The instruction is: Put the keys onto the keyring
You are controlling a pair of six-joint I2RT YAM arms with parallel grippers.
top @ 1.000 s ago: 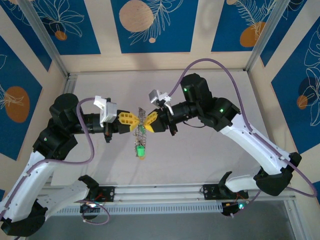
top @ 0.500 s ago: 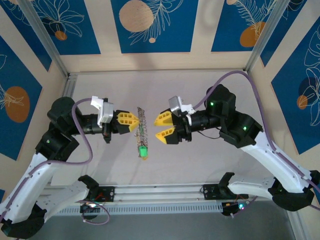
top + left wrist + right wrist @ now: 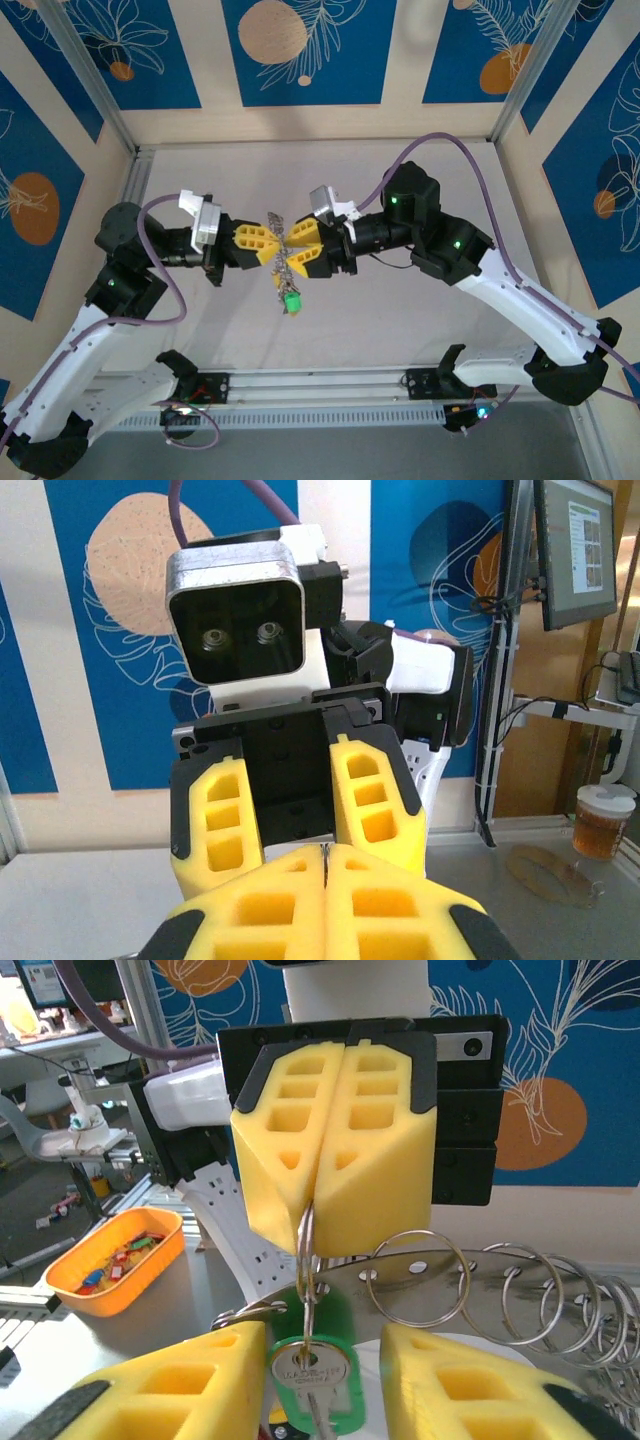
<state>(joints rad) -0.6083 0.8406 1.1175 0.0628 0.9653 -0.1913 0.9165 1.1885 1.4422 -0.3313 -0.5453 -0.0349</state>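
Note:
My left gripper [image 3: 271, 244] is shut on a split ring of the grey metal keyring [image 3: 306, 1245] and holds it above the table. The ring passes through a hole in a metal strip [image 3: 480, 1265] that carries several more rings. A key with a green plastic head [image 3: 315, 1382] hangs from the held ring, and from above the same green key [image 3: 291, 301] dangles below the two grippers. My right gripper [image 3: 335, 1395] faces the left one, open, its yellow fingers [image 3: 190, 1390] on either side of the green key without touching it. In the left wrist view my left gripper [image 3: 325, 858] pinches a thin metal edge.
An orange tray [image 3: 60, 1285] holding several coloured keys sits beside the table at the left of the right wrist view. A plastic cup [image 3: 603, 820] stands on a far surface. Both arms meet over the table's middle [image 3: 400, 300].
The right gripper let go, drew back to the right and opened, then came back in; its open fingers now straddle the hanging green key. The left gripper stayed shut on the ring.

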